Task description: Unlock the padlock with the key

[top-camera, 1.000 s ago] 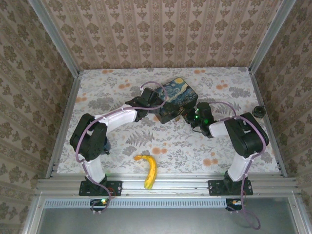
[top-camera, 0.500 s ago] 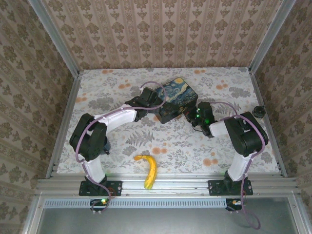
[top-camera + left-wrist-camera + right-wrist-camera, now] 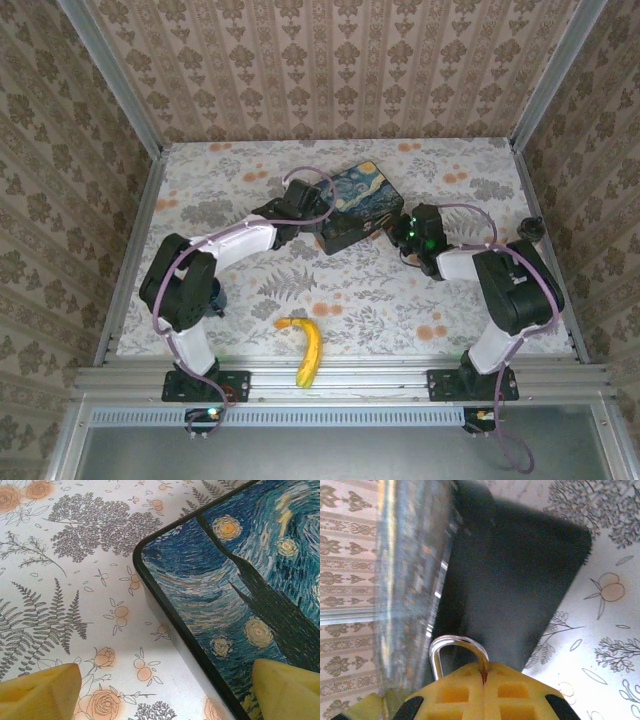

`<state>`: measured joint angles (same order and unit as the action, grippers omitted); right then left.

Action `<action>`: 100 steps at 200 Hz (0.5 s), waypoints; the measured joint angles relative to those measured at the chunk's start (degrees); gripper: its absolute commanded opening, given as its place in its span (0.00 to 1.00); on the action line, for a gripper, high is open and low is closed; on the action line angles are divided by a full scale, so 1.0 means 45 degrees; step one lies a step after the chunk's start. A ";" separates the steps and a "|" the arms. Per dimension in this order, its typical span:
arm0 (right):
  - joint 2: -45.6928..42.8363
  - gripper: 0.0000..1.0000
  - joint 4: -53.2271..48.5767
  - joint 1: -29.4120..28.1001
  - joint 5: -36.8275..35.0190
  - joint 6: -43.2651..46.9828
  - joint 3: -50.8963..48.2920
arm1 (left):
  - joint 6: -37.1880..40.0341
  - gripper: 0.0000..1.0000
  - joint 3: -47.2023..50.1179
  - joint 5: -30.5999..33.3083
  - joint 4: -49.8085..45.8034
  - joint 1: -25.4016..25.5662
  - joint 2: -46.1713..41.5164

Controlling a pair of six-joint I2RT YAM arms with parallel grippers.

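A thin silvery shackle loops out from between the yellow fingers of my right gripper, which is shut on the padlock; the brass body is out of view. In the top view this gripper sits just right of the starry-night tin box, whose dark side rises close in front of the shackle. My left gripper stands open at the box's left corner, one yellow fingertip over the tablecloth and the other over the painted lid. The key is out of view.
A banana lies near the front edge between the arm bases. A small dark object sits at the table's right rim. Wallpapered walls and metal rails close in the floral table on three sides.
The right arm has swung its elbow outward to the right, the gripper staying shut by the box. The left gripper's jaws have narrowed a little at the box's corner.
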<state>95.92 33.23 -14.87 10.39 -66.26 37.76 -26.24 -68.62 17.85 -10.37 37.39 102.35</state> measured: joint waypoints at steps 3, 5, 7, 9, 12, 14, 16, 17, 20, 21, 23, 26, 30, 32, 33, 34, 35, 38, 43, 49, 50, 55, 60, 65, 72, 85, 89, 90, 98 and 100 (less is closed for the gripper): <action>-0.0078 0.00 -0.0063 0.0000 -0.0005 0.0024 0.0000 | -0.0019 0.83 0.0000 -0.0029 -0.0005 -0.0034 -0.0005; -0.0117 0.00 -0.0087 0.0000 -0.0010 0.0034 0.0000 | -0.0015 0.83 0.0000 -0.0053 -0.0005 -0.0058 -0.0015; -0.0180 0.00 -0.0121 0.0000 -0.0015 0.0063 -0.0005 | -0.0015 0.82 0.0010 -0.0083 -0.0005 -0.0078 -0.0019; -0.0253 0.00 -0.0165 0.0000 -0.0015 0.0078 -0.0005 | -0.0039 0.80 0.0010 -0.0107 -0.0005 -0.0097 -0.0019; -0.0325 0.00 -0.0219 0.0000 -0.0024 0.0112 -0.0015 | -0.0029 0.79 0.0010 -0.0151 -0.0010 -0.0131 -0.0019; -0.0389 0.00 -0.0248 0.0000 -0.0024 0.0126 -0.0019 | -0.0039 0.79 0.0010 -0.0170 0.0000 -0.0155 -0.0019; -0.0437 0.00 -0.0287 0.0000 -0.0029 0.0136 -0.0029 | -0.0049 0.79 0.0010 -0.0185 0.0000 -0.0170 -0.0019; -0.0481 0.00 -0.0311 0.0000 -0.0034 0.0160 -0.0039 | -0.0034 0.78 0.0010 -0.0214 -0.0005 -0.0180 -0.0019; -0.0563 0.00 -0.0364 0.0000 -0.0029 0.0180 -0.0058 | -0.0029 0.78 0.0010 -0.0233 0.0010 -0.0209 -0.0019; -0.0588 0.00 -0.0374 0.0000 -0.0029 0.0189 -0.0063 | -0.0034 0.78 0.0010 -0.0233 0.0010 -0.0219 -0.0019; -0.0665 0.00 -0.0413 0.0000 -0.0034 0.0228 -0.0083 | -0.0039 0.78 0.0010 -0.0257 0.0015 -0.0238 -0.0019; -0.0748 0.00 -0.0457 0.0000 -0.0034 0.0267 -0.0117 | -0.0029 0.77 0.0010 -0.0282 0.0015 -0.0257 -0.0019; -0.0913 0.00 -0.0539 0.0000 -0.0034 0.0335 -0.0175 | -0.0034 0.75 0.0010 -0.0321 0.0019 -0.0311 -0.0019; -0.0957 0.00 -0.0568 0.0000 -0.0034 0.0359 -0.0194 | -0.0029 0.75 0.0010 -0.0330 0.0024 -0.0321 -0.0019; -0.1005 0.00 -0.0607 0.0000 -0.0029 0.0359 -0.0209 | -0.0034 0.75 0.0010 -0.0345 0.0024 -0.0330 -0.0019; -0.1035 0.00 -0.0627 0.0000 -0.0024 0.0364 -0.0219 | -0.0034 0.74 0.0010 -0.0355 0.0024 -0.0335 -0.0019; -0.1093 0.00 -0.0665 0.0000 -0.0029 0.0389 -0.0238 | -0.0039 0.74 0.0010 -0.0359 0.0024 -0.0350 -0.0019; -0.1200 0.00 -0.0738 0.0000 -0.0029 0.0437 -0.0282 | -0.0024 0.73 0.0010 -0.0398 0.0029 -0.0384 -0.0019; -0.1389 0.00 -0.0879 0.0000 -0.0029 0.0491 -0.0355 | -0.0034 0.71 0.0005 -0.0423 0.0039 -0.0418 -0.0019; -0.1617 0.00 -0.1098 0.0000 -0.0029 0.0588 -0.0432 | -0.0034 0.67 0.0000 -0.0461 0.0044 -0.0476 -0.0019; -0.1651 0.00 -0.1127 0.0000 -0.0029 0.0607 -0.0442 | -0.0029 0.67 -0.0005 -0.0471 0.0039 -0.0481 -0.0019; -0.1841 0.00 -0.1292 0.0000 -0.0024 0.0685 -0.0510 | -0.0010 0.66 -0.0010 -0.0520 0.0044 -0.0525 -0.0019; -0.2055 0.00 -0.1486 0.0000 -0.0029 0.0763 -0.0563 | 0.0024 0.66 -0.0024 -0.0583 0.0034 -0.0578 -0.0019; -0.2297 0.00 -0.1724 0.0000 -0.0029 0.0860 -0.0612 | 0.0019 0.66 -0.0049 -0.0612 0.0029 -0.0622 -0.0019; -0.2608 0.00 -0.2030 0.0000 -0.0024 0.1025 -0.0665 | 0.0058 0.66 -0.0068 -0.0685 0.0010 -0.0704 -0.0015; -0.3230 0.00 -0.2633 0.0000 -0.0024 0.1311 -0.0695 | 0.0092 0.65 -0.0185 -0.0792 -0.0102 -0.0850 0.0039; -0.3390 0.00 -0.2807 0.0000 -0.0024 0.1379 -0.0695 | 0.0112 0.64 -0.0243 -0.0831 -0.0136 -0.0903 0.0068; -0.3473 0.00 -0.2875 0.0000 -0.0024 0.1428 -0.0695 | 0.0117 0.64 -0.0267 -0.0835 -0.0151 -0.0918 0.0083; -0.3861 0.00 -0.3240 0.0000 -0.0019 0.1647 -0.0695 | 0.0146 0.64 -0.0393 -0.0884 -0.0204 -0.1001 0.0175; -0.3963 0.00 -0.3332 0.0000 -0.0015 0.1705 -0.0695 | 0.0160 0.64 -0.0432 -0.0899 -0.0219 -0.1015 0.0194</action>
<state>78.08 18.24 -14.87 10.33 -58.59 34.63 -25.52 -70.57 13.80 -11.35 32.82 103.22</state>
